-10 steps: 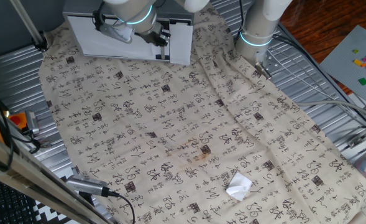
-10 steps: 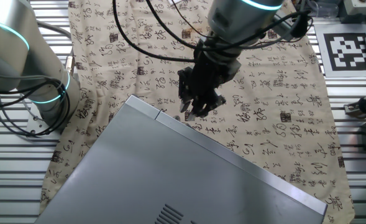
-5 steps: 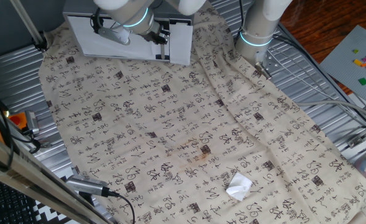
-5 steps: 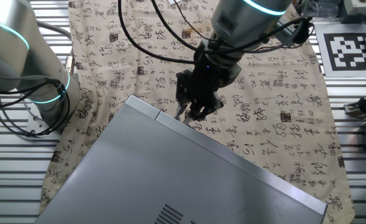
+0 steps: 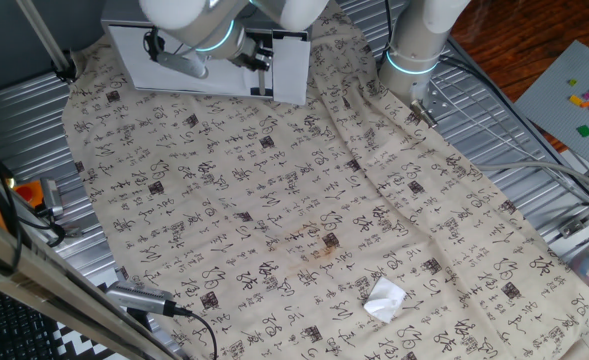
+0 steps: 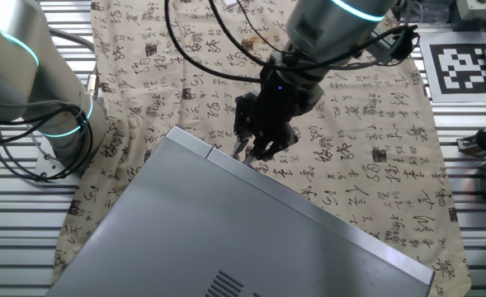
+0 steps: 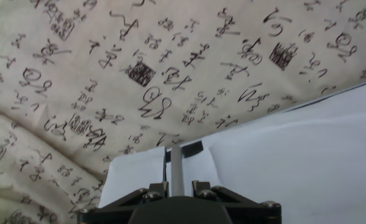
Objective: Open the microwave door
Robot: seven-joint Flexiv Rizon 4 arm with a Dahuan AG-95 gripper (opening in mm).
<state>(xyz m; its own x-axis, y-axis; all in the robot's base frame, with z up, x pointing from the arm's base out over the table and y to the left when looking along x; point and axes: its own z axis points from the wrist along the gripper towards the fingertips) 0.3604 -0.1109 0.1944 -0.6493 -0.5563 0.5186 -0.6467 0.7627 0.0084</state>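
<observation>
The microwave stands at the far edge of the cloth-covered surface, its door shut. The other fixed view shows the pincer at its top front edge; the hand view shows a finger on each side of the door handle, but grip cannot be judged.

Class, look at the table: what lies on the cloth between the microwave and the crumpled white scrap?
Nothing: in one fixed view only bare printed cloth stretches between the microwave and the crumpled white scrap.
</observation>
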